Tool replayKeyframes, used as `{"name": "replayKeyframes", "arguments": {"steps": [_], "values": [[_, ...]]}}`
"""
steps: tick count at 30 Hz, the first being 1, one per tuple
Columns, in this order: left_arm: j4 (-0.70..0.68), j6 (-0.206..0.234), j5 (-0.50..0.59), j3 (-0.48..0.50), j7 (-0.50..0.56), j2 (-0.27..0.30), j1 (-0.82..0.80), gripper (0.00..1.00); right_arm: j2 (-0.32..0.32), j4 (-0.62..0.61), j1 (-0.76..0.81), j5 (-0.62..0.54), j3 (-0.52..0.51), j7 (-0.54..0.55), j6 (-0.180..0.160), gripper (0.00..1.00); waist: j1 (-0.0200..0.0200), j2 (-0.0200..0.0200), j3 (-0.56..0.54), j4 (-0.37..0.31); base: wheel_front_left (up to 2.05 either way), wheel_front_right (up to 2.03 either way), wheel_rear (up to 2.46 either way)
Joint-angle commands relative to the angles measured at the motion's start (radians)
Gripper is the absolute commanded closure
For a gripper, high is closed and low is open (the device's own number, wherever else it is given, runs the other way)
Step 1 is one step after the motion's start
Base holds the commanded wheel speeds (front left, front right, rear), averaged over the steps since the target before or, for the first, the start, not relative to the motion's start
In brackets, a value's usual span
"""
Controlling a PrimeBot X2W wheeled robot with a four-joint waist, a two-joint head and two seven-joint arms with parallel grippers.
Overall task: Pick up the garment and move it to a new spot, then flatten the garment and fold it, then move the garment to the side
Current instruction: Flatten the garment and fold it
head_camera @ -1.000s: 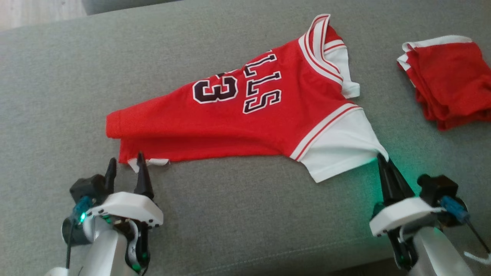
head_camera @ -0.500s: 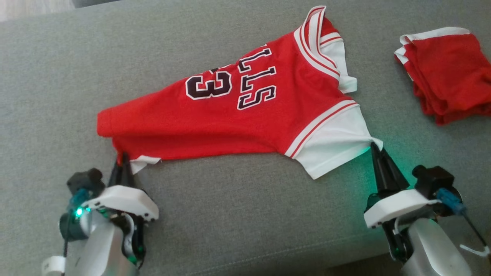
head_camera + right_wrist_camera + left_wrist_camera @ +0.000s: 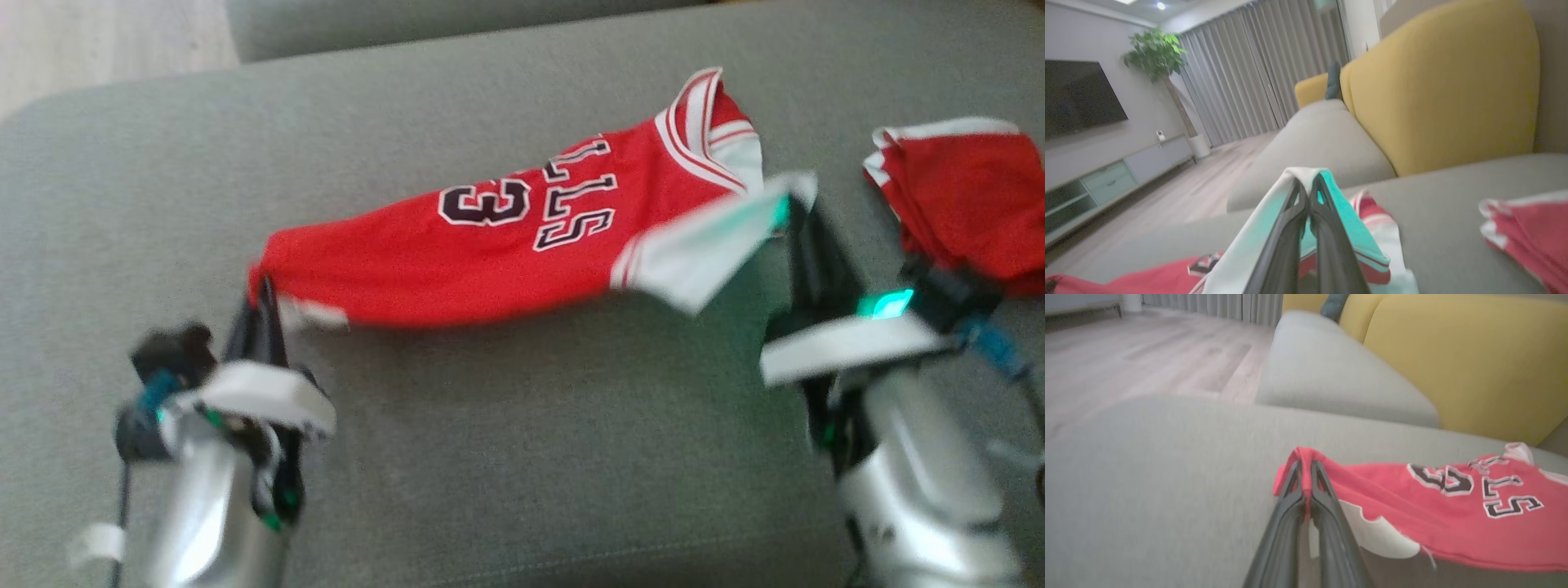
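Over the left part of the grey fabric sofa cushion [image 3: 531,457], the left pincer [image 3: 263,296] is seen clamped tight on the hem corner of the red basketball jersey [image 3: 506,253], white-sleeved and lettered in black. In the left wrist view its two dark fingers [image 3: 1327,506] are pressed together, with red cloth pinched between the tips.

Over toward the right edge, the right pincer [image 3: 798,216] is closed on the rim of the jersey's white sleeve, which is held up off the cushion and tinted green by the wrist light.

The jersey is stretched between the two pincers across the middle of the cushion, collar toward the far edge. Whether its red body is touching the cushion cannot be told through the blur.

By the right edge, apart from the jersey, a bunched red cloth with white trim [image 3: 963,204] is lying.

Beyond the far edge, a yellow upholstered backrest [image 3: 1437,81] is seen, and past the cushion's left edge a pale wooden floor [image 3: 1126,355].
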Motion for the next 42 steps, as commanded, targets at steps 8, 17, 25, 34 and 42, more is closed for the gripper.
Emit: {"name": "replayKeyframes", "arguments": {"steps": [8, 17, 25, 34, 42], "values": [[-0.229, -0.081, 0.083, 0.112, -0.006, 0.101, -0.257, 1.00, -0.079, -0.175, -0.277, 0.067, -0.011, -0.006, 0.007, 1.00, 0.0000, 0.0000, -0.104, 0.067, 0.00, 0.00, 0.00], [-0.333, -0.107, 0.133, 0.100, 0.040, 0.204, -0.475, 1.00, -0.188, -0.258, -0.530, 0.090, -0.008, -0.005, 0.007, 1.00, 0.0000, 0.0000, -0.116, 0.091, 0.00, 0.00, 0.00], [-0.278, -0.090, 0.120, 0.086, 0.171, 0.198, -0.597, 1.00, -0.202, -0.114, -0.696, 0.051, -0.043, 0.058, 0.007, 1.00, 0.0000, 0.0000, 0.008, 0.124, 0.00, 0.00, 0.00], [-0.011, -0.026, 0.188, 0.062, 0.032, 0.210, -0.877, 1.00, -0.132, 0.183, -1.008, -0.072, -0.197, 0.001, 0.007, 1.00, 0.0000, 0.0000, 0.172, 0.099, 0.00, 0.00, 0.00], [0.045, 0.006, 0.191, 0.075, -0.005, 0.186, -1.002, 1.00, -0.088, 0.196, -1.052, -0.185, -0.314, -0.005, 0.007, 1.00, 0.0000, 0.0000, 0.244, 0.078, 0.00, 0.00, 0.00]]}}
